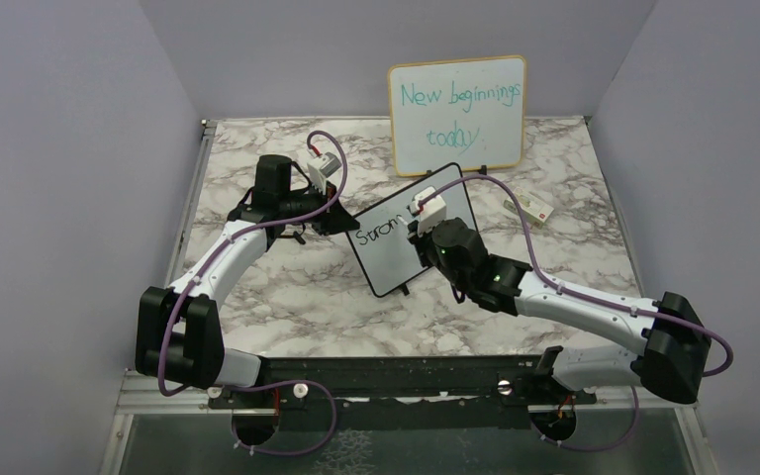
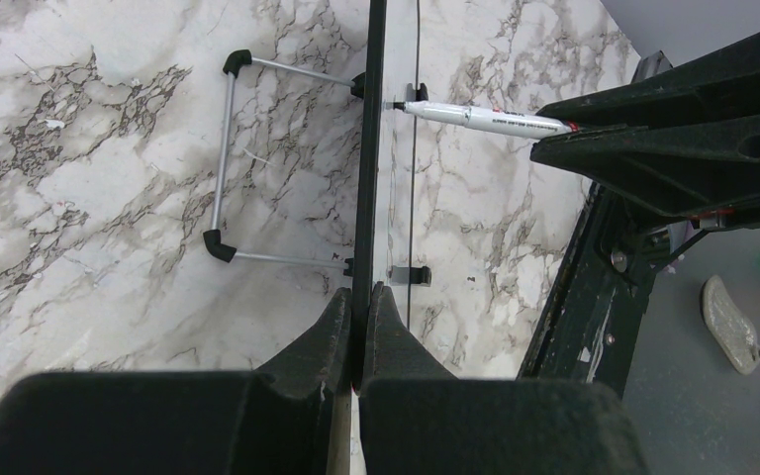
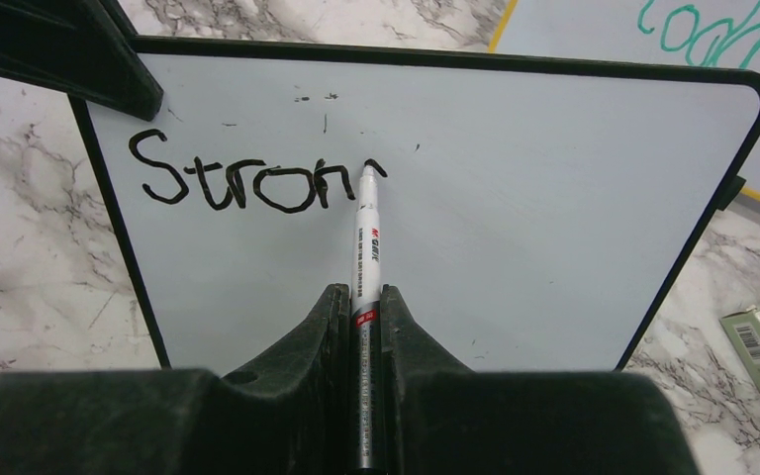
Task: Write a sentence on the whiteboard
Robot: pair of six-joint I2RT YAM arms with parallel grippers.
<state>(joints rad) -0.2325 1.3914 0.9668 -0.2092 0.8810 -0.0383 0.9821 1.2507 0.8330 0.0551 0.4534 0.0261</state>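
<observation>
The small black-framed whiteboard (image 1: 396,252) stands tilted at the table's middle, with "Stron" and a started letter in black (image 3: 247,183). My left gripper (image 1: 332,220) is shut on the board's left edge; in the left wrist view (image 2: 361,297) the edge-on frame (image 2: 369,148) sits between the fingers. My right gripper (image 1: 418,230) is shut on a white marker (image 3: 366,237), whose black tip touches the board just after the last stroke. The marker also shows in the left wrist view (image 2: 485,119), its tip against the board face.
A larger wood-framed board (image 1: 458,114) with teal "New beginnings today" leans at the back wall. A small white box (image 1: 532,209) lies on the marble table (image 1: 287,297) at the right. The whiteboard's wire stand (image 2: 223,158) sits behind it.
</observation>
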